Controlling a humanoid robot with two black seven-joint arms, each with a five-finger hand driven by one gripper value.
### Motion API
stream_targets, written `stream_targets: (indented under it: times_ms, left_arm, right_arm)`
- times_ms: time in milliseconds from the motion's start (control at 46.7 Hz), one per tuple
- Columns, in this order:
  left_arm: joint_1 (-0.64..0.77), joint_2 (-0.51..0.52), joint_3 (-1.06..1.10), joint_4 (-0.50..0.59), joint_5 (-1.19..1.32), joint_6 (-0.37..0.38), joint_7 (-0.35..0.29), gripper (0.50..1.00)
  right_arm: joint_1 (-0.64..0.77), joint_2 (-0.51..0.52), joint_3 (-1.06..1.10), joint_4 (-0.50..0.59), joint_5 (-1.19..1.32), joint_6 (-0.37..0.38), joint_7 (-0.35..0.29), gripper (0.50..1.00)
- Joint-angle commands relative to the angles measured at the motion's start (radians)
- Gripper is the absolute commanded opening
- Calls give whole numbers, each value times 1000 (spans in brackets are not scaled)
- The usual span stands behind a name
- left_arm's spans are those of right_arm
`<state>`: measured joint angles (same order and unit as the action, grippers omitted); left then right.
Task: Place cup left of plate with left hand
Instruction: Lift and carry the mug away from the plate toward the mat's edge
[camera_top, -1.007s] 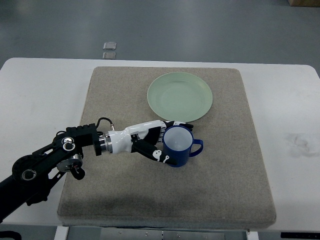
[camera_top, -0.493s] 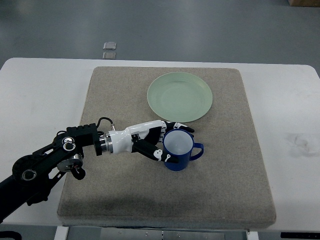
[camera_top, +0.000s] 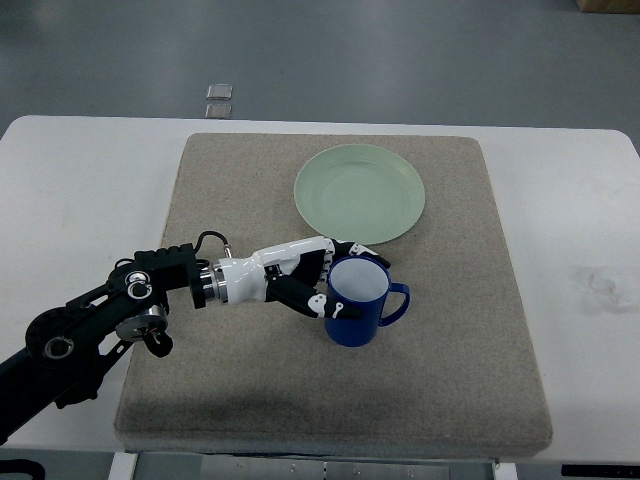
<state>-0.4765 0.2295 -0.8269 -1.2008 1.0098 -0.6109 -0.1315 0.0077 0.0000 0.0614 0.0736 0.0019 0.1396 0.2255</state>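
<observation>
Blue mug (camera_top: 358, 305) is held slightly above a beige mat (camera_top: 450, 330), just below a pale green plate (camera_top: 360, 192), handle pointing right. The left hand (camera_top: 305, 280), reaching in from the left edge, has its white-and-black fingers (camera_top: 325, 305) wrapped around the mug's left side.

One camera looks steeply down from the robot's side at 6 o'clock, facing 12 o'clock. It stands far enough back to frame the whole desk (camera_top: 80, 190), with grey floor (camera_top: 400, 60) beyond.
</observation>
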Motion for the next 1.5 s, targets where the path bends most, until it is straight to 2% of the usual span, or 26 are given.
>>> stream_targets:
  times_ms: [0,300,343,407,514,750,985,1135,1285,1392,1478]
  left_arm:
    - [-5,-1,-1,-2,-2,0,-3,671]
    - [-42,43,-78,-17,-16,0,-57,662]
    - [-47,57,-104,-19,-17,0,-59,628]
    - [-53,74,-139,-17,-19,0,-62,606]
    - [-53,117,-196,-17,-20,0,-85,500]
    - [-53,206,-224,-10,-28,6,-138,500]
    - [-54,252,-241,59,-102,137,-137,500]
    - [-56,260,-242,147,-128,160,-137,500]
    - [-56,254,-241,236,-140,227,-142,500]
    - [-56,245,-239,270,-152,247,-166,500]
    - [-56,229,-230,285,-149,293,-186,500]
  right_arm:
    - [0,0,0,0,0,0,0,932]
    - [0,0,0,0,0,0,0,932]
    - [0,0,0,0,0,0,0,932]
    - [0,0,0,0,0,0,0,932]
    - [0,0,0,0,0,0,0,932]
    - [0,0,0,0,0,0,0,932]
    - [0,0,0,0,0,0,0,932]
    - [0,0,0,0,0,0,0,932]
    - [0,0,0,0,0,0,0,932]
    - [0,0,0,0,1,0,0,932]
    - [0,0,-2,0,0,0,0,932]
